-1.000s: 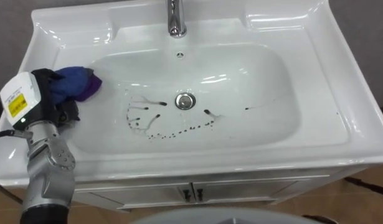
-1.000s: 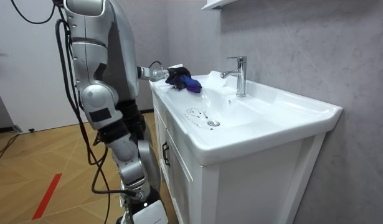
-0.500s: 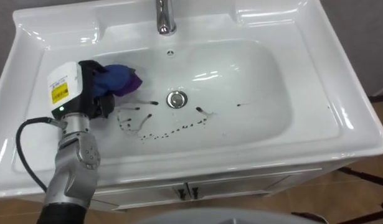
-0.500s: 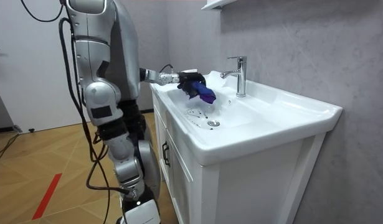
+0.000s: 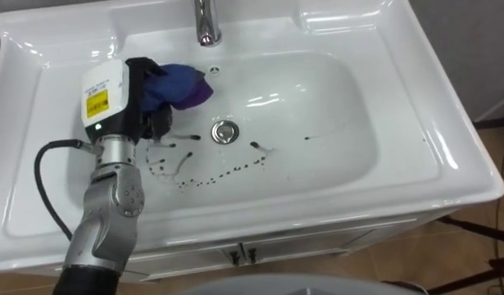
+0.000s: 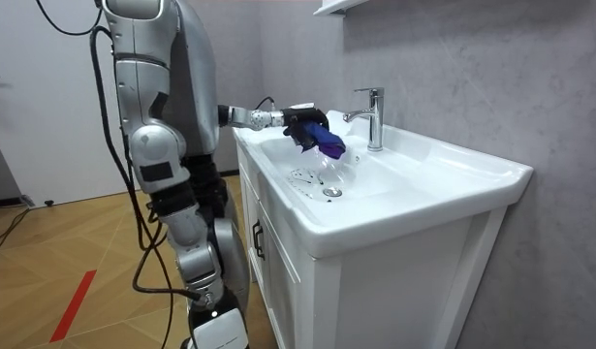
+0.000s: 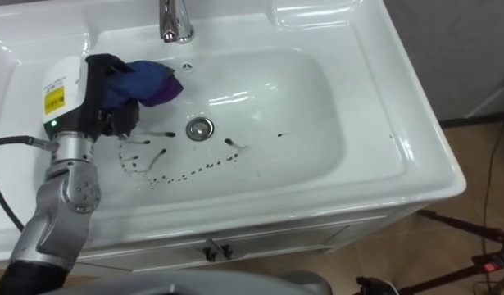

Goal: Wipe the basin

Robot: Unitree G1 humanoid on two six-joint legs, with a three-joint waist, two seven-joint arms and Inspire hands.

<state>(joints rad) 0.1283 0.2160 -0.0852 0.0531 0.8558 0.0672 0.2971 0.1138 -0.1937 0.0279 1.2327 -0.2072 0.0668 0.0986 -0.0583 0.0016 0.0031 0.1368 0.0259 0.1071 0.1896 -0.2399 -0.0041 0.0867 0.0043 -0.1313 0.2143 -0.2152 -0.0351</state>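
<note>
While dark specks [image 5: 204,175] by the drain [image 5: 224,131] await wiping, the left eye view shows the left robot hand [image 5: 124,97] clenched on a blue-purple cloth [image 5: 183,83] over the left side of the basin [image 5: 342,115], near the faucet [image 5: 204,24]. The room view has the robot standing at the cabinet [image 6: 278,262], arm reaching over the rim so the cloth hangs above the bowl. In the right eye view, the specks lie forward of the cloth, likely its next ground.
</note>
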